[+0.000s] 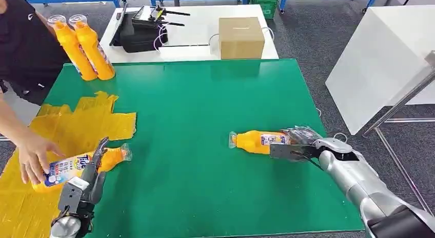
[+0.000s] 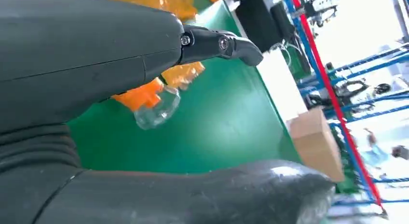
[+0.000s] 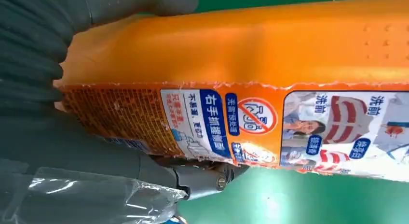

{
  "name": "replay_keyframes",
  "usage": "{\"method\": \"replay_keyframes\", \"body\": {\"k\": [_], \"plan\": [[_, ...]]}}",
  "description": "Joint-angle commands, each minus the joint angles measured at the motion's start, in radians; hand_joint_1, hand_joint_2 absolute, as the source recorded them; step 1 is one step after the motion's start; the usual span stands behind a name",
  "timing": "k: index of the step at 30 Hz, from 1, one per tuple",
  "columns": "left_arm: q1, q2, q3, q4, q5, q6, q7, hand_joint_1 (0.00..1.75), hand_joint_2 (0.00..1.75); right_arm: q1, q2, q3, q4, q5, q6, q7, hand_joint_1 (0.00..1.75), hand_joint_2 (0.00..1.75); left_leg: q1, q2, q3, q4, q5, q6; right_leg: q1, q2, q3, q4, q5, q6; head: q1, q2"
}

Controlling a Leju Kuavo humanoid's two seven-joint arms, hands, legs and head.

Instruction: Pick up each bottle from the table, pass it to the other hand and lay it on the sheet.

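- An orange bottle (image 1: pixel 259 141) is laid on its side on the green counter (image 1: pixel 205 120), cap end turned toward the counter's middle, base end inside the right robot hand (image 1: pixel 293 148).
- In the right wrist view the fingers (image 3: pixel 202 178) are seen wrapped around the labelled body of this bottle (image 3: pixel 270 84), so the right robot hand is closed on it.
- A second orange bottle (image 1: pixel 82 163) is laid at the edge of the yellow sheet (image 1: pixel 77 125), its clear cap (image 1: pixel 125 152) over the green surface.
- This second bottle is touched at its base end by a person's hand (image 1: pixel 33 156).
- The left robot hand (image 1: pixel 87 179) is placed just beside the second bottle, fingers apart and nothing held; in the left wrist view a dark finger (image 2: pixel 217 44) is extended above the bottle's cap (image 2: pixel 156 108).
- Two more orange bottles (image 1: pixel 84 45) are stood upright, side by side, at the counter's far left corner.
- Behind the counter, a cardboard box (image 1: pixel 241 37) and a black case (image 1: pixel 138 30) are set on a white table (image 1: pixel 190 51).
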Motion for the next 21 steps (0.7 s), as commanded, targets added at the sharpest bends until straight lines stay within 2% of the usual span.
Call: {"method": "replay_keyframes", "body": {"k": [1, 2, 3, 4, 6, 8, 12, 16, 18, 21], "plan": [[0.071, -0.057, 0.044, -0.068, 0.255, -0.241, 0.038, 0.00, 0.00, 0.106, 0.080, -0.136, -0.113, -0.145, -0.051, -0.123, 1.75, 1.75, 0.002, 0.003, 0.000, -0.002, 0.000, -0.001, 0.001, 0.003, -0.001, -0.003, 0.002, 0.000, 0.000, 0.000], [0.092, -0.068, 0.054, -0.082, 0.357, -0.325, 0.075, 0.00, 0.00, 0.173, 0.105, -0.191, -0.246, -0.213, -0.046, -0.179, 1.75, 1.75, 0.001, 0.003, 0.001, -0.001, 0.000, -0.001, 0.001, 0.003, 0.000, -0.001, 0.001, 0.000, 0.000, 0.000], [0.107, -0.070, 0.049, -0.093, 0.361, -0.329, 0.075, 0.00, 0.00, 0.202, 0.109, -0.188, -0.322, -0.212, -0.039, -0.123, 1.75, 1.75, 0.002, 0.004, 0.001, -0.002, 0.000, -0.001, 0.002, 0.005, 0.000, -0.003, 0.001, 0.000, 0.000, 0.000], [0.112, -0.078, 0.052, -0.090, 0.396, -0.347, 0.089, 0.00, 1.75, 0.233, 0.120, -0.202, -0.387, -0.241, -0.044, -0.136, 1.75, 1.75, 0.002, 0.006, 0.002, -0.003, -0.001, -0.001, 0.002, 0.006, 0.000, -0.003, 0.001, 0.000, 0.000, 0.000], [0.120, -0.090, 0.028, -0.101, 0.467, -0.415, 0.100, 0.00, 1.75, 0.318, 0.171, -0.236, -0.525, -0.356, 0.015, -0.201, 1.75, 1.75, 0.003, 0.007, 0.000, -0.002, -0.001, -0.002, 0.003, 0.007, -0.001, -0.001, 0.001, 0.000, 0.000, 0.000], [0.120, -0.112, -0.006, -0.108, 0.542, -0.466, 0.104, 0.00, 1.75, 0.374, 0.196, -0.176, -0.631, -0.387, 0.050, -0.206, 1.75, 1.75, 0.003, 0.005, -0.001, -0.002, -0.002, -0.003, 0.003, 0.006, -0.003, -0.001, 0.000, -0.001, 0.000, 0.000], [0.120, -0.112, -0.006, -0.108, 0.542, -0.466, 0.104, 0.00, 1.75, 0.374, 0.196, -0.176, -0.631, -0.387, 0.050, -0.206, 1.75, 1.75, 0.004, -0.002, -0.006, 0.000, -0.002, -0.002, 0.005, 0.000, -0.008, 0.000, -0.001, 0.000, 0.000, 0.000], [0.121, -0.123, -0.021, -0.121, 0.546, -0.464, 0.107, 0.00, 1.75, 0.380, 0.204, -0.154, -0.638, -0.380, 0.048, -0.210, 1.75, 1.75, 0.003, 0.001, -0.008, 0.000, -0.001, -0.002, 0.005, 0.002, -0.009, 0.000, 0.000, 0.001, 0.000, 0.000], [0.128, -0.144, -0.047, -0.145, 0.552, -0.459, 0.111, 0.00, 1.75, 0.390, 0.243, -0.097, -0.655, -0.365, 0.054, -0.214, 1.75, 1.75, 0.003, 0.000, -0.008, 0.000, -0.001, -0.002, 0.004, 0.002, -0.009, 0.000, 0.000, 0.001, 0.000, 0.000], [0.118, -0.158, -0.137, -0.171, 0.491, -0.385, 0.098, 0.00, 1.75, 0.357, 0.331, 0.003, -0.605, -0.366, 0.025, -0.162, 1.75, 1.75, 0.003, 0.003, -0.008, 0.000, -0.002, -0.002, 0.004, 0.004, -0.010, 0.001, 0.000, 0.000, 0.000, 0.000]]}}
